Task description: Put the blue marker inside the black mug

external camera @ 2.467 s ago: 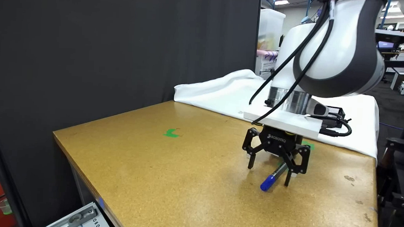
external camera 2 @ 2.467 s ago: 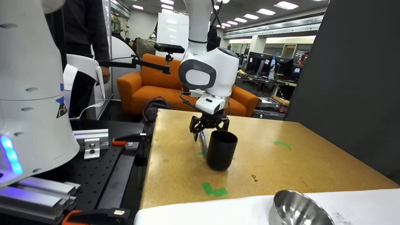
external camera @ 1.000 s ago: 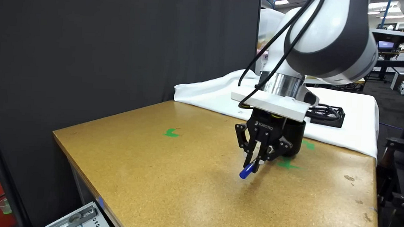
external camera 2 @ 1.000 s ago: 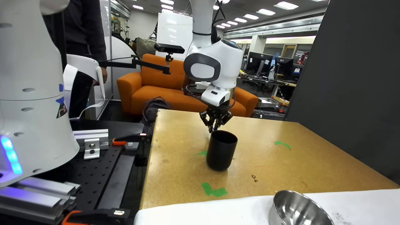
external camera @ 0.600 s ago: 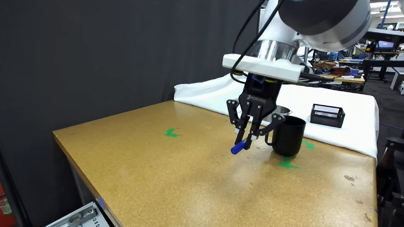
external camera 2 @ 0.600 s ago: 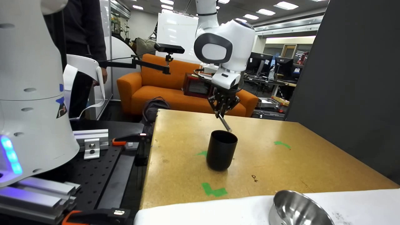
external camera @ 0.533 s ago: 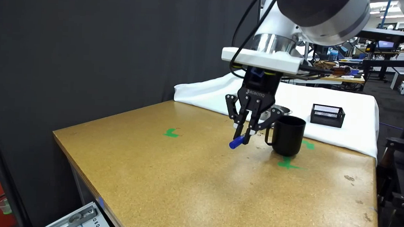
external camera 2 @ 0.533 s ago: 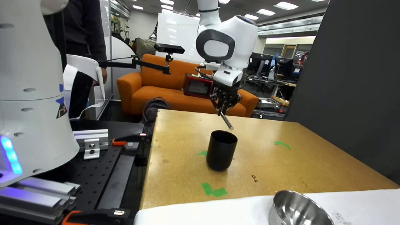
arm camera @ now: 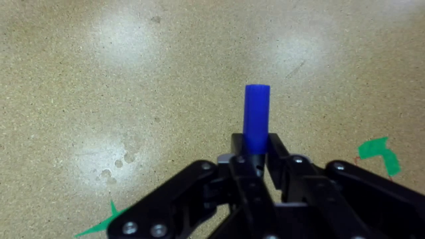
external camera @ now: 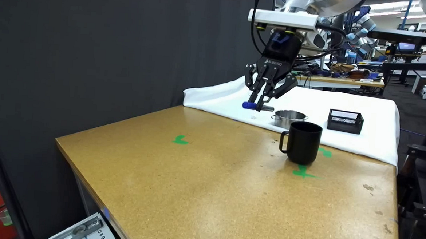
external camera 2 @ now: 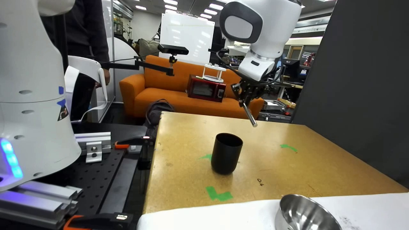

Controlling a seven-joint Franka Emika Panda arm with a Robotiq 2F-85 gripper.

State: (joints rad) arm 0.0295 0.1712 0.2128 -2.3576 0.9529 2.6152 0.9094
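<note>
My tool (arm camera: 255,143): aloft, pinched tight on the blue marker (arm camera: 256,113)
Black mug (external camera: 304,144): upright near tabletop (external camera: 194,191) edge by white cloth (external camera: 380,124)

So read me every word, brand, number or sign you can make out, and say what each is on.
"ROBOTIQ": on the end effector, in an exterior view.
"ROBO": on the white-and-gray panel, turned, running toward the bottom edge.
Too small to read: white label on the orange-and-black clamp.
Too small: dark sticker on the robot base.
Not legible: dark scrawl on the tabletop.
Blue marker: any print is unreadable.
</note>
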